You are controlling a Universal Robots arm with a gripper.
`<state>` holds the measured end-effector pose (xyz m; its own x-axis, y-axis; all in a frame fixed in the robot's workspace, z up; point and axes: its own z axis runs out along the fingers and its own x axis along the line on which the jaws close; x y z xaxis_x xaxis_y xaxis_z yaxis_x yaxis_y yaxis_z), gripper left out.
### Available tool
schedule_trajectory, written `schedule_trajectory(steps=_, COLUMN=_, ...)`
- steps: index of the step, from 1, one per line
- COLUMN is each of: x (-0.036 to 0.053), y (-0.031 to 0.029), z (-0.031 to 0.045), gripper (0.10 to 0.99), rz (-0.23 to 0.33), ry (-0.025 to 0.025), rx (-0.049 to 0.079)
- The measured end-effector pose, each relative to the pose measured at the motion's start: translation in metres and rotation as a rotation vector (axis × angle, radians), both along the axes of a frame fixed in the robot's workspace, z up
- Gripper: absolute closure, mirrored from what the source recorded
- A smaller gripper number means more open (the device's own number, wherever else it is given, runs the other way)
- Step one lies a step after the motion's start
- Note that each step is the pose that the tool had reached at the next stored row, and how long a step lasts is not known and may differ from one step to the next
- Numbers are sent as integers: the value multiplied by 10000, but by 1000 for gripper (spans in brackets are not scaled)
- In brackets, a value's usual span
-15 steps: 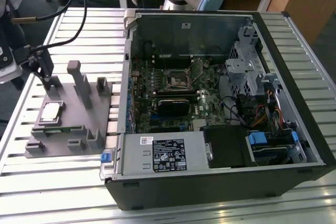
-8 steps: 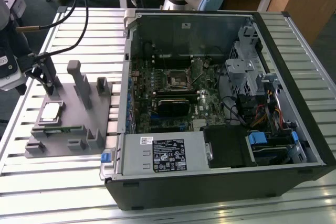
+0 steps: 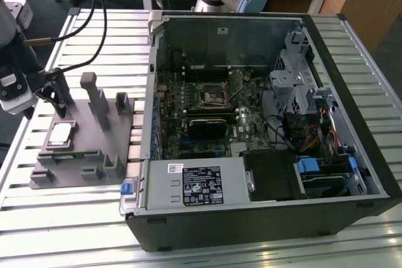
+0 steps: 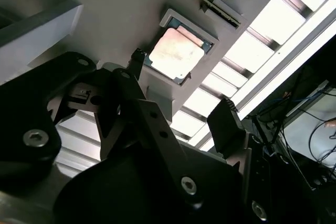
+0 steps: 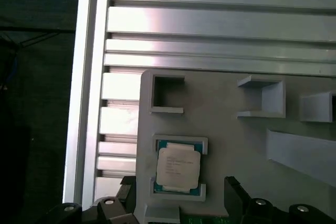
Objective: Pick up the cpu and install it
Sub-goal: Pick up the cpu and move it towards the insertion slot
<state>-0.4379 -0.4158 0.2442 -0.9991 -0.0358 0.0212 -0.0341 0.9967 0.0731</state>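
Cpu (image 5: 178, 167) lay untouched in the fixture (image 5: 236, 145) pocket, gripper (image 5: 181, 192) poised just above it with fingers (image 5: 236, 195) spread and empty; pickup and seating in the socket (image 3: 213, 94) were not yet done.

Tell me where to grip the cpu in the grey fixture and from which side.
Grip the cpu by two opposite edges, coming straight down from above. It lies flat, metal top up, in a shallow pocket of the grey fixture; low walls seem to guard two sides, so the other two look freest.
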Motion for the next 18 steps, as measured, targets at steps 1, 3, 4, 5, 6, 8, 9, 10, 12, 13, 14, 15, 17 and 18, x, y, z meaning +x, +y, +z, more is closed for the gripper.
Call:
schedule_trajectory(steps=1, x=-1, y=0, z=-18, gripper=325, rz=43, ry=-1, rx=0)
schedule_trajectory(steps=3, x=-5, y=0, z=-73, gripper=325, rz=59, ry=-1, rx=0)
schedule_trajectory(steps=4, x=-6, y=0, z=-90, gripper=325, rz=59, ry=-1, rx=-3)
schedule_trajectory(steps=5, x=-9, y=0, z=-111, gripper=325, rz=54, ry=-2, rx=-6)
schedule_trajectory(steps=6, x=-11, y=0, z=-129, gripper=325, rz=32, ry=-1, rx=-9)
schedule_trajectory(steps=8, x=-11, y=0, z=-164, gripper=325, rz=-22, ry=-1, rx=-14)
schedule_trajectory(steps=9, x=-11, y=0, z=-182, gripper=325, rz=-41, ry=-1, rx=-14)
schedule_trajectory(steps=10, x=-11, y=0, z=-200, gripper=325, rz=-46, ry=-1, rx=-14)
schedule_trajectory(steps=12, x=-11, y=0, z=-236, gripper=325, rz=-46, ry=-1, rx=-15)
schedule_trajectory(steps=13, x=-11, y=0, z=-254, gripper=325, rz=-47, ry=-1, rx=-14)
schedule_trajectory(steps=14, x=-11, y=0, z=-269, gripper=325, rz=-48, ry=-1, rx=-14)
schedule_trajectory(steps=15, x=-9, y=1, z=-285, gripper=325, rz=-49, ry=-2, rx=-13)
schedule_trajectory(steps=17, x=-2, y=1, z=-321, gripper=325, rz=-57, ry=1, rx=-13)
schedule_trajectory(steps=18, x=1, y=0, z=-339, gripper=325, rz=-62, ry=4, rx=-13)
